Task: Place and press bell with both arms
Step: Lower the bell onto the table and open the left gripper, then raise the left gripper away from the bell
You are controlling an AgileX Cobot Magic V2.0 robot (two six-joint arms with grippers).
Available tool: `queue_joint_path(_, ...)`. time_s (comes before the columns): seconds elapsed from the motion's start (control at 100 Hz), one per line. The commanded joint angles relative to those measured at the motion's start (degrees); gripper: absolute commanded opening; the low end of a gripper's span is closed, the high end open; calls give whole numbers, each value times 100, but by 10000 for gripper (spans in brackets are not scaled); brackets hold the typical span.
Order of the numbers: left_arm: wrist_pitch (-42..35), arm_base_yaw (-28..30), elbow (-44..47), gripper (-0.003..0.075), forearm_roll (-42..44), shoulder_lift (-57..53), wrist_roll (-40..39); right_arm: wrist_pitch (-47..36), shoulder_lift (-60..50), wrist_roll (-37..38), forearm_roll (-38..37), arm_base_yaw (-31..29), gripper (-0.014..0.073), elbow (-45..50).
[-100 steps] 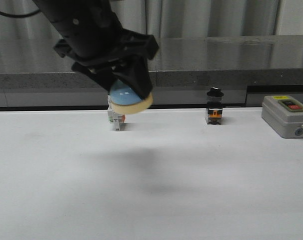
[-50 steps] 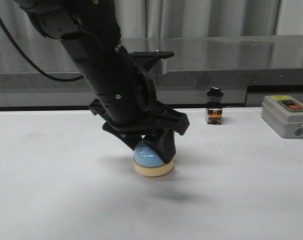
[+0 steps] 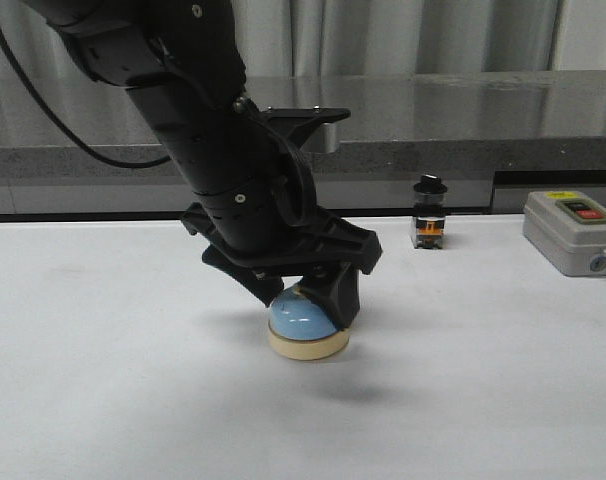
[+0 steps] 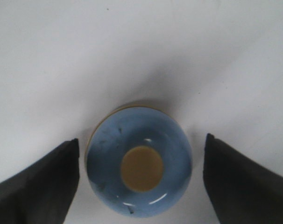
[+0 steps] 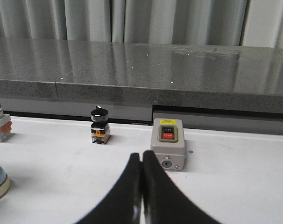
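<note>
A pale grey curtain hangs at the far end of the room behind a dark speckled stone ledge (image 3: 463, 110), and in front of it a white table (image 3: 103, 390) fills the near scene. The left arm (image 3: 198, 130) slants down over the table's middle, its left gripper (image 4: 140, 182) spread with a finger on each side of the bell (image 3: 308, 322), clear of the blue dome, which sits on the table. At far right stand a grey switch box (image 3: 573, 232) and a black-capped switch (image 3: 429, 212); the right gripper (image 5: 141, 186) has its fingers pressed together.
</note>
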Motion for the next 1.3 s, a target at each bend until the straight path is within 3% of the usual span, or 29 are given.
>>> queue_joint_path(0.0, -138, -62, -180, 580, -90, -288, 14, -478, -98, 16, -24, -27, -60, -81)
queue_joint_path(0.34, -191, -62, -180, 582, -129, -471, 14, -478, -98, 16, -24, -27, -60, -81)
queue_joint_path(0.64, -395, 87, -169, 582, -141, -1570, 14, -478, -98, 16, -24, -27, -60, -81)
queue_joint_path(0.91, -667, 968, 292, 575, -120, -2856, 14, -478, -98, 16, -24, -27, -60, -81)
queue_joint_path(1.29, -1395, 2165, 2372, 575, -188, -4991, -6, -478, -98, 16, -24, -27, -60, -81)
